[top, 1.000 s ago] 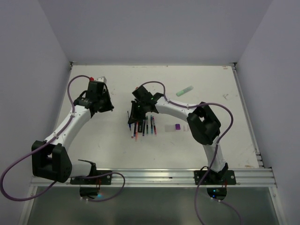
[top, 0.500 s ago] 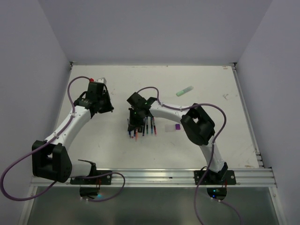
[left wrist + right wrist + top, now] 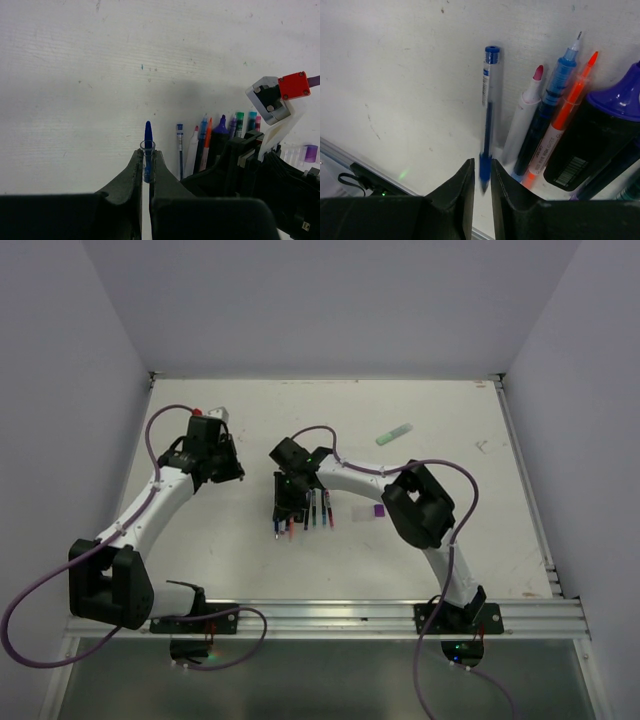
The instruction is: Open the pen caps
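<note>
- White surface (image 3: 462, 546), walled in pale on three sides, carries everything; both arms reach in from the near rail.
- Right end effector (image 3: 482, 162) is down at the left edge of the row of pens (image 3: 305, 512), near the middle of the surface. Its fingers stand close on either side of the writing end of a blue pen (image 3: 488, 100). A sliver of light shows on one side and that end is blurred, so I judge it is letting go.
- Left end effector (image 3: 148, 154) is held off to the left, well apart from the row, clenched on a blue cap (image 3: 147, 137) that stands upright between its fingers.
- That blue pen lies just beside a white pen with a pink tip and looks uncapped, so I judge its cap is the one in the left grip.
- A clear tube with a purple cap (image 3: 380, 510) lies to the right of the row.
- To do this step well, as I see it:
  - let the blue pen settle flat before parting the fingers;
  - open only slightly and lift straight up, so the neighbouring pens are not dragged;
  - drop the blue cap clear of the row, where it cannot roll among the pens.
</note>
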{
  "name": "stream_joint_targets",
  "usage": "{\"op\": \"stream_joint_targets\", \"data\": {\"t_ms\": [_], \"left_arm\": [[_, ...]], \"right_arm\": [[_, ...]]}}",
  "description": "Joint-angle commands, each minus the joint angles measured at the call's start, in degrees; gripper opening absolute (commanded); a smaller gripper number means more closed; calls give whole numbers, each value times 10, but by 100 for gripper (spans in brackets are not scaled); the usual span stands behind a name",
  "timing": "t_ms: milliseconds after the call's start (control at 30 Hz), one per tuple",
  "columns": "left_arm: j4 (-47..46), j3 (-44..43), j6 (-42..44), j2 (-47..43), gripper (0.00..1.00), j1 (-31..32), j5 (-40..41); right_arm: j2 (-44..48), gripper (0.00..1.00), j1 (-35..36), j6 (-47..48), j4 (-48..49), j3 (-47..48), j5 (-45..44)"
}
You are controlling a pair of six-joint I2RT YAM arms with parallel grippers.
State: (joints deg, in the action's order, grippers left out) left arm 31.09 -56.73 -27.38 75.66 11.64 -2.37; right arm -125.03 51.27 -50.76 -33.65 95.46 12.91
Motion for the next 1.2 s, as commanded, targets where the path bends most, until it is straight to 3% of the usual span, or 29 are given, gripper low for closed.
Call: {"op": "stream_joint_targets", "data": {"t_ms": [0, 300, 667, 833, 967, 1067, 1167], "left_arm": [[-19, 8, 5, -12, 0, -5, -15], [-24, 13, 7, -12, 0, -5, -20], [-11, 73, -21, 34, 0, -5, 38], [-55, 113, -20, 34, 0, -5, -45], [-158, 126, -23, -5, 0, 0, -137], [-227, 116, -44, 23, 0, 22, -238], [-257, 78, -73, 83, 0, 81, -255]], "right_arm": [[-12, 23, 1, 13, -18, 30, -9], [-11, 26, 1, 25, -27, 39, -21], [122, 26, -30, 59, -59, 41, -72], [189, 26, -49, 63, -35, 44, -51], [229, 27, -93, 39, -46, 10, -47], [275, 27, -141, 34, -45, -32, -57], [310, 27, -179, 40, -55, -65, -62]]}}
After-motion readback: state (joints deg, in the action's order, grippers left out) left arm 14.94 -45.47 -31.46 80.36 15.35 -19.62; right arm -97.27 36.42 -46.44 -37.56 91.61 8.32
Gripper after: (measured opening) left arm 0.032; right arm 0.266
